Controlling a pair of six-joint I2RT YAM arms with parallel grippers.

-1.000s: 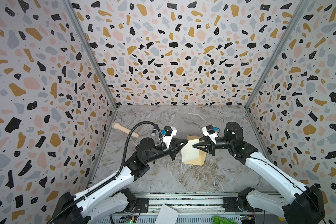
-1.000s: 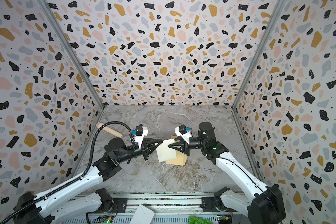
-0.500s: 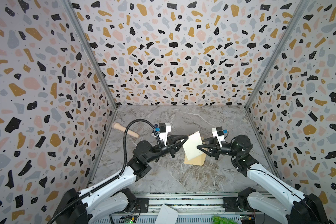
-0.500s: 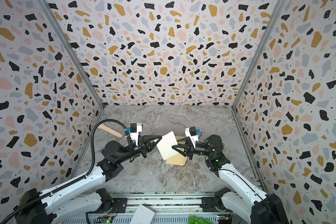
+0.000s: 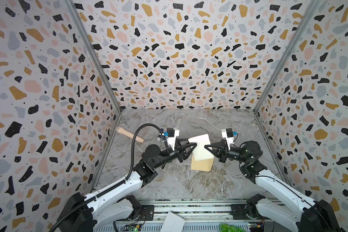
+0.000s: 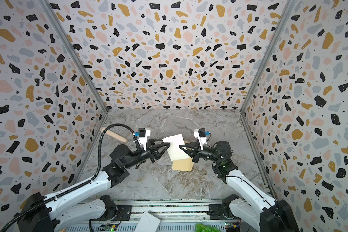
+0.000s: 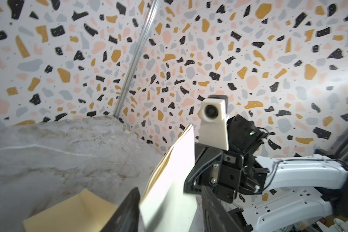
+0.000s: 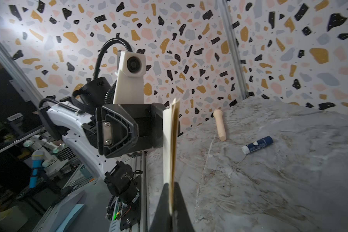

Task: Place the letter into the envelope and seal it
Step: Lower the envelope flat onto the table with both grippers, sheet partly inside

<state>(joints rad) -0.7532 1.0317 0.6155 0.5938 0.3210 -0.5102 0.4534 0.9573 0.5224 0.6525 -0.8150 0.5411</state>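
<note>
The letter (image 5: 201, 147) is a pale cream sheet hanging tilted in the air above the table in both top views. My right gripper (image 5: 205, 146) is shut on its right edge; the right wrist view shows both fingers pinching the sheet (image 8: 170, 140) edge-on. My left gripper (image 5: 194, 145) is at the letter's left edge. In the left wrist view its jaws stand open, with the sheet (image 7: 173, 172) loose between them. The tan envelope (image 5: 201, 166) lies flat on the marble under the letter, also seen in the left wrist view (image 7: 72, 213).
A wooden stick (image 5: 130, 135) lies near the left wall. A blue and white glue stick (image 8: 256, 144) lies on the marble beside it in the right wrist view. A white paper piece (image 5: 173, 223) rests on the front rail. Patterned walls close three sides.
The right gripper has closed on the letter's right edge. The left gripper, which was shut on the letter, has opened. The right arm has drawn back to the right.
</note>
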